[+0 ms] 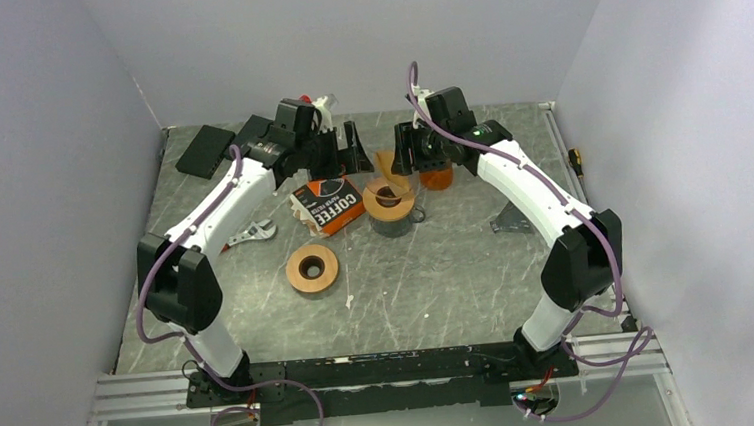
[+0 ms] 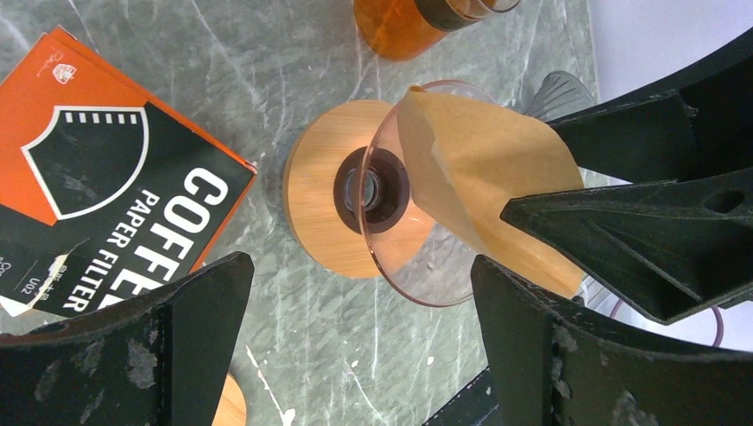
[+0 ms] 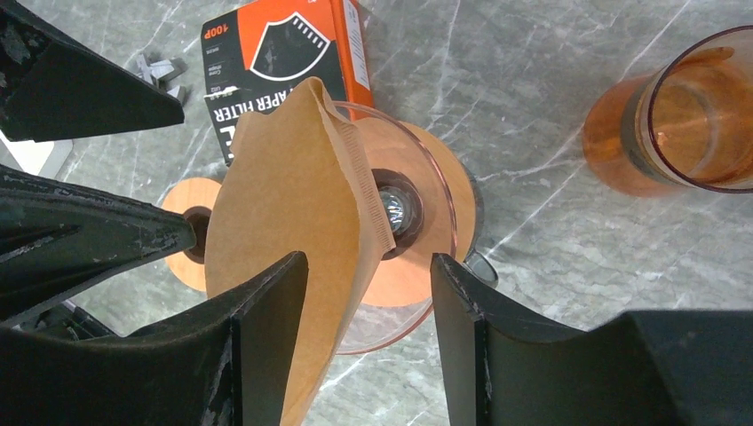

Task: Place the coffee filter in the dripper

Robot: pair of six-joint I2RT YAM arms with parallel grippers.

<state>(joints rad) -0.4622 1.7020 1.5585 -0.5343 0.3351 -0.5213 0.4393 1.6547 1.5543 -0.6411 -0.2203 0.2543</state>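
Two grippers meet above the dripper, a clear glass cone on a wooden collar. The right gripper has its fingers spread. The brown coffee filter stands in the gap between them, leaning against one finger. A strip of empty space separates it from the other finger, so nothing pinches the paper. The filter's lower part sits inside the cone, just past the fingertips, and its top edge rises toward the wrist.

The left gripper is opened wide and holds nothing. Only the tabletop and the near rim of the dripper show between its fingers. Ahead of its fingertips the filter lies tilted along the cone's wall, reaching toward the right gripper's fingers.

An orange and black box of paper filters lies flat outside the left gripper's fingers. An amber tumbler stands off to the side of the right gripper's fingers, apart from the dripper. A separate wooden ring lies partly hidden behind the filter.
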